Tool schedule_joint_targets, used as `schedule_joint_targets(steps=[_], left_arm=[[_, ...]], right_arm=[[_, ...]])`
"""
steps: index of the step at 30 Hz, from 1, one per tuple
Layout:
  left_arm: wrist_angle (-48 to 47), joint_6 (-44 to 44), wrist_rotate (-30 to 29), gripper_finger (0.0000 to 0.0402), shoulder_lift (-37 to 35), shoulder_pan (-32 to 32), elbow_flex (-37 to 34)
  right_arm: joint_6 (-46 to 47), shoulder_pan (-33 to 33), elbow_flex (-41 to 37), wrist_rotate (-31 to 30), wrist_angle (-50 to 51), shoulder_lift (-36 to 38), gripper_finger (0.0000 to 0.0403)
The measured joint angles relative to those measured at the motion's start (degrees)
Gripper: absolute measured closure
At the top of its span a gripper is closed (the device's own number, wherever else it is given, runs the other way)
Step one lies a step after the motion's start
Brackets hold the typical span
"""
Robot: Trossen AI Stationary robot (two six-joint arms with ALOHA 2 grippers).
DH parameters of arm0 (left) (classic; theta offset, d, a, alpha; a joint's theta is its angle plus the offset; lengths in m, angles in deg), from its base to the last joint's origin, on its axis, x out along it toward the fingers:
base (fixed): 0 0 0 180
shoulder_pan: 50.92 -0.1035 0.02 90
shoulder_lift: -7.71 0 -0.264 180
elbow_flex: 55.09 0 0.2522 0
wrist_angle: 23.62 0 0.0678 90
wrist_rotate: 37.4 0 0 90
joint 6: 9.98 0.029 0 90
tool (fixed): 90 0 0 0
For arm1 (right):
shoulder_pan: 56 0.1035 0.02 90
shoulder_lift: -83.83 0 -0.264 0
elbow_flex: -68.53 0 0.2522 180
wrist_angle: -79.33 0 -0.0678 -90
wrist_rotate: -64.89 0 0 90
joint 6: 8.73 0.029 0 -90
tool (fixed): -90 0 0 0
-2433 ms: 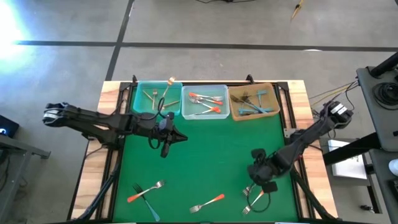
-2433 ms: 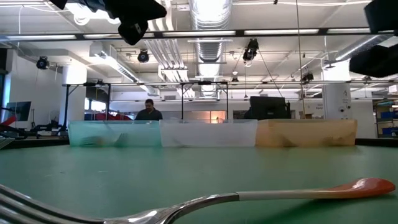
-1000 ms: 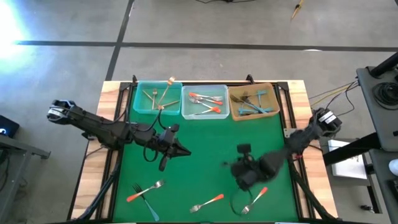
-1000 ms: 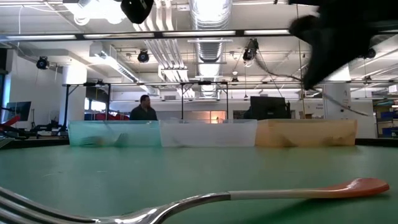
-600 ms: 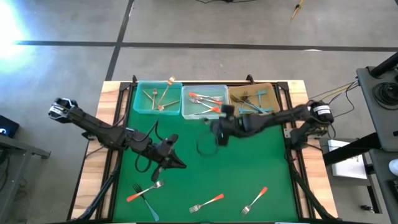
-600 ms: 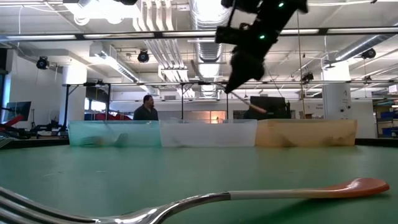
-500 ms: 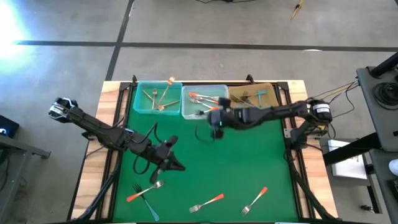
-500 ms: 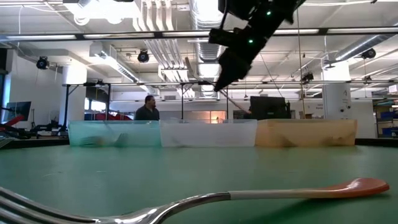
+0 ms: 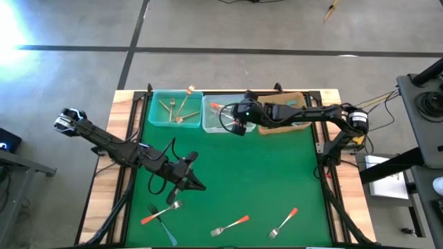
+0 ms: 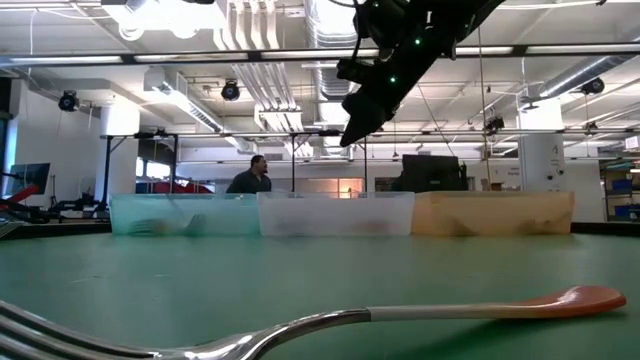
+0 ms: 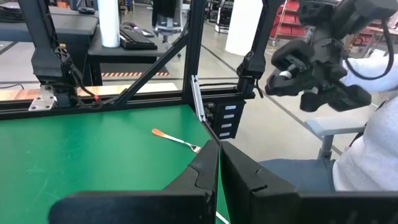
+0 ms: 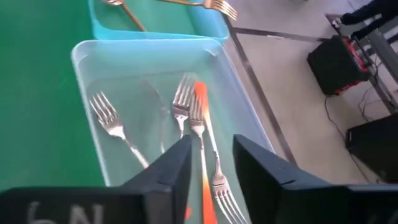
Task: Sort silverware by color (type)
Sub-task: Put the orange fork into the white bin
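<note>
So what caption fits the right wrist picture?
Right hand, open, above the clear bin of orange-handled forks.

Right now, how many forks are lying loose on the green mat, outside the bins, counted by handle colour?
Orange-handled forks: 3
Teal-handled fork: 1
Total: 4

We count three bins (image 9: 226,113) at the bench's (image 9: 228,180) far edge and four forks (image 9: 232,224) loose on the green.
</note>
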Motion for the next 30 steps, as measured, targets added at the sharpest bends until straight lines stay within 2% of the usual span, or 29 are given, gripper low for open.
schedule_joint_targets(steps=[3,5,6,8,11,12,14,18,23,26,30], left_arm=[[-0.43,0.0,0.0,0.0401,0.0,0.0,-0.02],[-1.07,0.0,0.0,0.0401,0.0,0.0,-0.02],[-1.53,0.0,0.0,0.0401,0.0,0.0,-0.02],[-2.87,0.0,0.0,0.0401,0.0,0.0,-0.04],[-4.4,0.14,-0.08,0.0401,0.0,0.0,-0.04],[-4.79,0.17,-0.41,0.0401,0.0,0.0,-0.06],[-5.32,0.2,-1.27,0.0401,0.0,0.0,-0.07],[-5.48,0.64,-1.4,0.0401,0.0,0.0,-0.07],[-4.63,1.39,-1.43,0.0401,0.0,0.0,-0.07],[-4.3,1.49,-1.44,0.0401,0.0,0.0,-0.07],[-4.1,1.49,-1.44,0.0401,0.0,0.0,-0.07]], right_arm=[[1.82,1.39,0.64,0.28,2.45,0.78,0.0268],[10.61,2.86,3.1,3.54,9.73,1.59,0.0257],[16.35,3.63,4.72,7.59,14.84,1.82,0.0255],[26.86,5.22,7.79,19.88,25.51,1.91,0.0254],[34.28,9.83,9.44,38.73,38.72,1.48,0.0259],[35.33,12.49,9.37,42.72,41.64,1.37,0.0261],[37.56,19.06,8.49,45.73,43.99,1.37,0.0265],[40.27,32.82,7.23,44.18,44.36,0.66,0.027],[40.7,47.49,7.22,30.53,44.17,-0.73,0.0271],[45.65,53.1,7.21,24.65,43.06,-1.53,0.0272],[54.06,58.14,7.21,21.57,38.23,-3.04,0.0277]])
